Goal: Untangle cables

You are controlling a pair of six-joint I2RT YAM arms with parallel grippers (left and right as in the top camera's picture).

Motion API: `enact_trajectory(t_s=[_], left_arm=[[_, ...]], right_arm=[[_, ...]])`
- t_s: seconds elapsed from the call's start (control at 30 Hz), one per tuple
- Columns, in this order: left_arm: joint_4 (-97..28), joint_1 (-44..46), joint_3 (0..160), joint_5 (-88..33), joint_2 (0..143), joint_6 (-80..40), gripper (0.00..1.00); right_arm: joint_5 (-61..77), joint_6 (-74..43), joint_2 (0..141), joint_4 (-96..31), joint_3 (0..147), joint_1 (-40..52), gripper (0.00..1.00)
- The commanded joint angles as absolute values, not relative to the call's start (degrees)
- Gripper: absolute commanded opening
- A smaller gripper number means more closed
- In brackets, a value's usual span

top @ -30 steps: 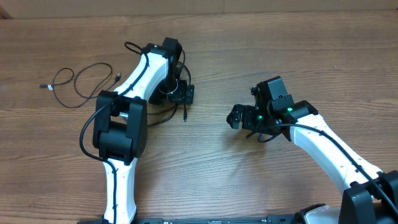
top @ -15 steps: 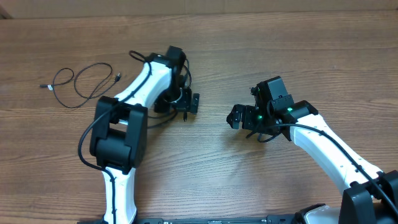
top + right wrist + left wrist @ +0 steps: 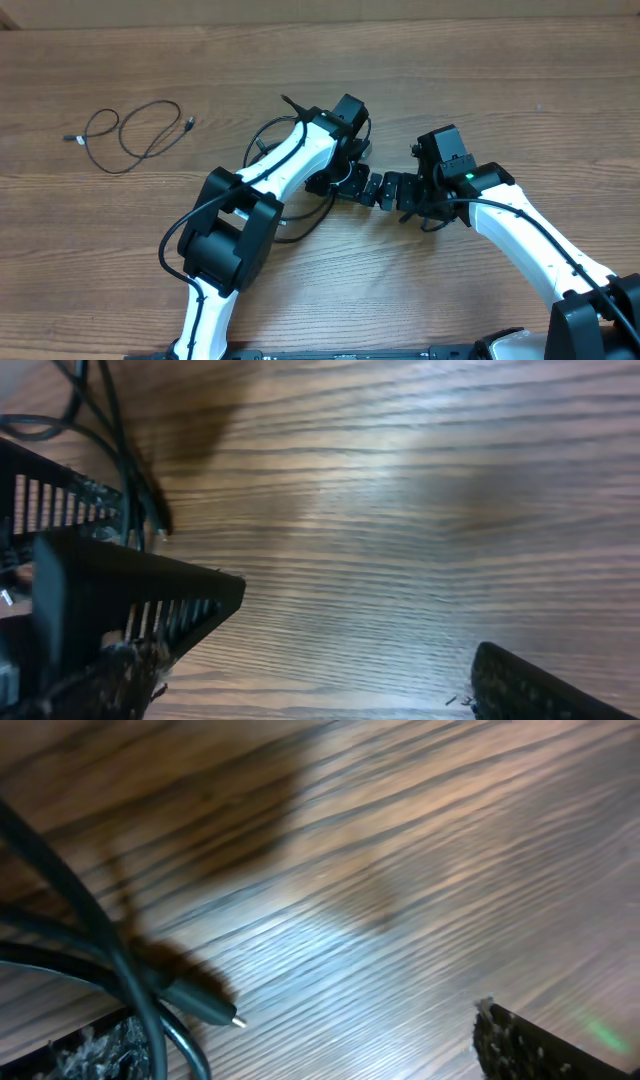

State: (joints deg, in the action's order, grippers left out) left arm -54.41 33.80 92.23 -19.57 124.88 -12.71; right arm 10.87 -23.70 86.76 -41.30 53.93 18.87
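On the bench (image 3: pixel 520 80), left end effector (image 3: pixel 362 187) and right end effector (image 3: pixel 396 190) almost touch, both spread wide. Looped cable (image 3: pixel 121 135) sits far left

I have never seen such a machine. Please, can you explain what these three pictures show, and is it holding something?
You see two robot arms, the left arm and right arm, at a wooden table. One picture looks down from above; the other two come from cameras on the wrists. Each arm ends in a two-finger gripper. The left gripper and right gripper are near each other, both open, holding nothing. A looped cable lies apart; a second cable lies by the left gripper.
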Motion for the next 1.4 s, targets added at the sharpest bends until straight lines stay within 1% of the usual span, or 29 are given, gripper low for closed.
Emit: enact_trajectory(t_s=[0.0,0.1,0.23,0.33,0.4,0.5,0.53,0.57,0.67,0.73,0.77,1.03,1.17,1.37], left_arm=[[-53.69,40.18,88.88,-28.14,130.08,-12.49,0.96],[-53.91,40.10,89.49,-28.14,129.82,-12.95,0.92],[-54.59,39.27,91.11,-28.14,127.81,-13.10,0.90],[-54.63,38.24,92.47,-27.27,122.69,-13.10,0.90],[-54.65,37.80,92.58,-24.43,120.05,-13.47,0.91],[-56.05,36.51,92.58,-15.22,115.70,-16.93,0.93],[-57.98,35.57,92.58,-10.50,113.97,-18.76,0.94],[-59.55,34.87,92.58,-8.32,113.06,-19.88,0.94],[-62.83,33.21,92.58,-5.58,112.31,-20.99,0.95],[-65.95,31.11,92.36,-1.56,112.36,-22.15,1.00],[-66.85,30.48,92.33,-0.49,112.36,-22.76,1.00],[-68.31,25.69,92.01,0.95,112.38,-22.92,0.99],[-68.31,25.08,91.98,5.10,112.38,-22.94,1.00],[-68.34,25.08,91.96,5.08,112.38,-22.92,1.00]], right_arm=[[13.98,-24.01,86.83,-38.70,54.70,19.75,1.00],[13.98,-24.01,86.83,-38.70,54.70,19.75,1.00],[13.98,-24.01,86.83,-38.70,54.70,19.75,1.00],[13.98,-24.01,86.83,-38.70,54.70,19.75,1.00],[13.98,-24.01,86.83,-38.70,54.70,19.75,1.00],[13.98,-24.01,86.83,-38.70,54.70,19.75,1.00],[13.98,-24.01,86.83,-38.70,54.70,19.75,1.00],[13.98,-24.01,86.83,-38.70,54.70,19.75,1.00],[13.98,-24.01,86.83,-38.70,54.70,19.75,1.00],[13.98,-24.01,86.83,-38.70,54.70,19.75,1.00],[13.98,-24.01,86.83,-38.70,54.70,19.75,1.00],[13.98,-24.01,86.83,-38.68,54.70,19.75,1.00],[13.98,-24.01,86.83,-38.70,54.70,19.75,1.00],[13.98,-24.01,86.83,-38.70,54.70,19.75,1.00]])
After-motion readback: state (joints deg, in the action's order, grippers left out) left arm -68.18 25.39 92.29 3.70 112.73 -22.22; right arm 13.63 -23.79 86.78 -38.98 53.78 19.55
